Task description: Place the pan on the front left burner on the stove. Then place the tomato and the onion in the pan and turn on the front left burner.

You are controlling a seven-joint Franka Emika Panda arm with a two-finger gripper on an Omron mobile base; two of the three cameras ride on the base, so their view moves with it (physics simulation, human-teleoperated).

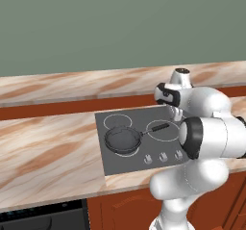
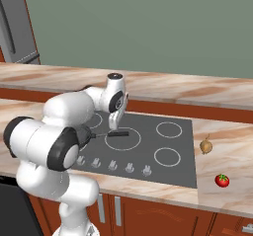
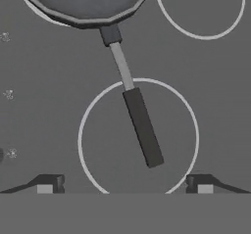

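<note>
Dark pan sits on the front left burner of the stove; hand hangs over its handle, fingers spread apart and holding nothing.

The black handle lies across the big middle ring, directly under the fingertips, so a careless lift or swing could clip it and drag the pan off its circle. The onion and tomato wait on the bench well to the right; both are small and round, so an off-centre pinch could send either rolling toward the edge.
</note>
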